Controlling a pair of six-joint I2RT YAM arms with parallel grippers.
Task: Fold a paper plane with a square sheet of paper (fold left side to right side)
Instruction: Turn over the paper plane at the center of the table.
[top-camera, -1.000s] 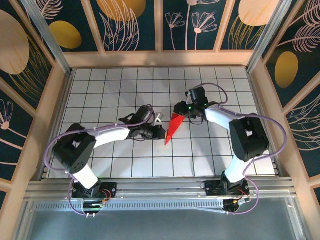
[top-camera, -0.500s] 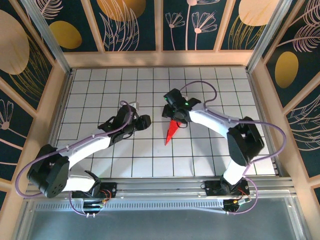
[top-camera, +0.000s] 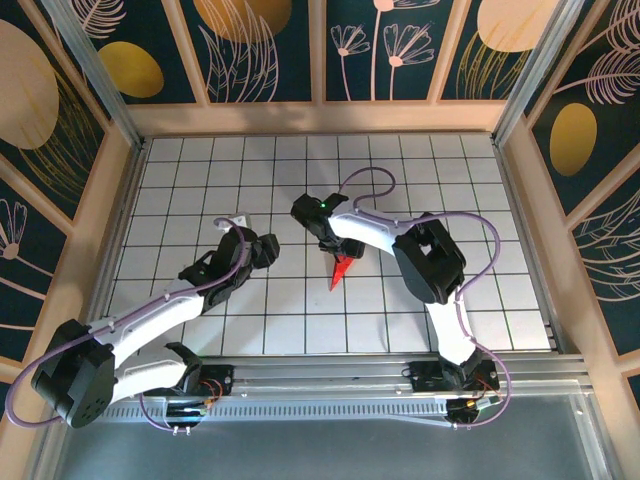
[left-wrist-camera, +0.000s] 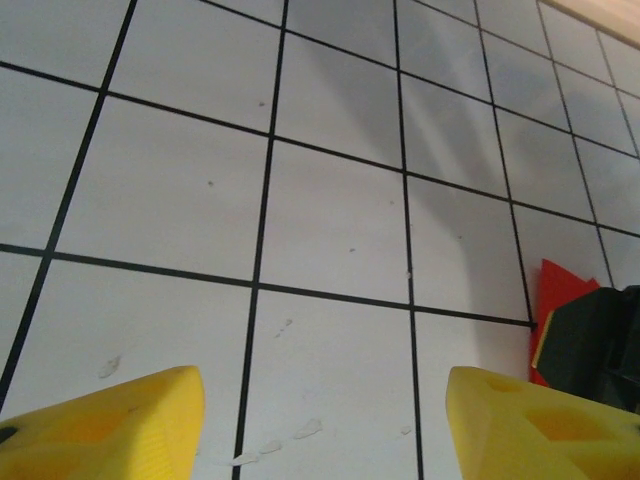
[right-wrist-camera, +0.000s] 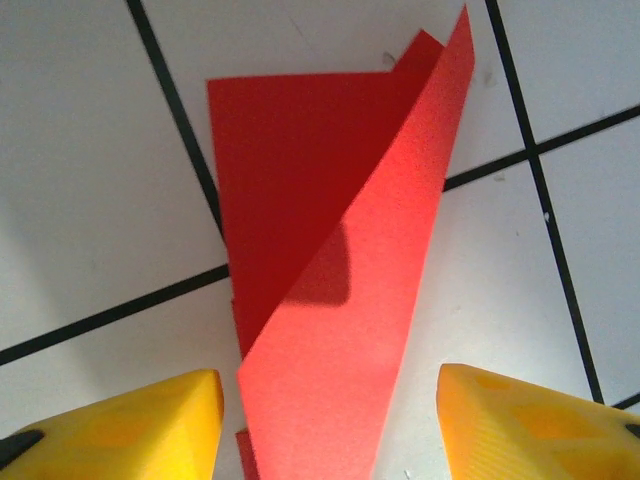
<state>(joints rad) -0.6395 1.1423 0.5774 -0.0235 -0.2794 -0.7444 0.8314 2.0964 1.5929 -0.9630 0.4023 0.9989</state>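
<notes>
The pointed red folded paper plane (top-camera: 341, 272) lies mid-frame on the white tiled table (top-camera: 200, 180). The right gripper (right-wrist-camera: 330, 420) is spread wide over it. The left gripper (left-wrist-camera: 320, 420), further left, is spread too, holding nothing.

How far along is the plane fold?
Done: the thin red paper is already creased into a narrow pointed dart on the white gridded table. In hand: nothing gripped; the right hand hovers open over its wide end, where one flap stands raised; the left hand is open beside it. Left: likely flattening that flap.
</notes>
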